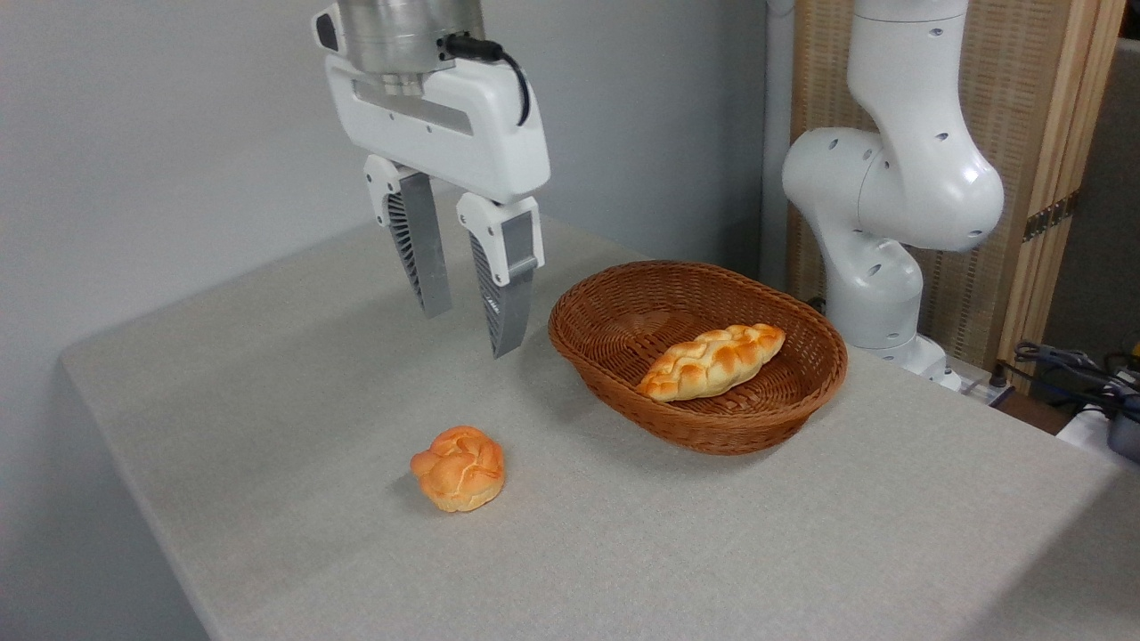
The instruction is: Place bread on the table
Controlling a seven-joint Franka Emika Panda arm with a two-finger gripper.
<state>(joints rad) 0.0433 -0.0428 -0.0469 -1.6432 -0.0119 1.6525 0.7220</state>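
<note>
- On the desk (294, 374), near its front-left part, sits the bread (459, 468): small round golden-orange knotted bun, resting directly on the grey-beige speckled surface, nothing touching it
- bun casts a small shadow to its left, upright-ish, knot facing up
- gripper (470, 331) hangs in the air above the desk, up and behind the bun, well apart from it; white body, grey ribbed fingers (420, 249) pointing down and tilted slightly toward the right
- jaws stand apart with a moderate gap, holding nothing; empty space between the two fingertips
- silver wrist flange and a black cable (499, 62) at top of the gripper body, cut off by the upper frame edge
- brown oval wicker basket (766, 418) sits on the desk to the right of the gripper and right-behind the bun, apart from both
- inside the basket lies a longer braided golden loaf (712, 361), slanted, one end up against the far right side of the weave, the other end lower toward the front
- right finger tip is near the basket's left rim but not touching
- white robot arm (899, 178) base and joints stand at the back right, beyond the desk edge, in front of a wooden slatted screen (1024, 107)
- dark cables and gear (1078, 374) at far right edge, partly cut off, too unclear to name
- plain grey wall (160, 133) behind the left side
</note>
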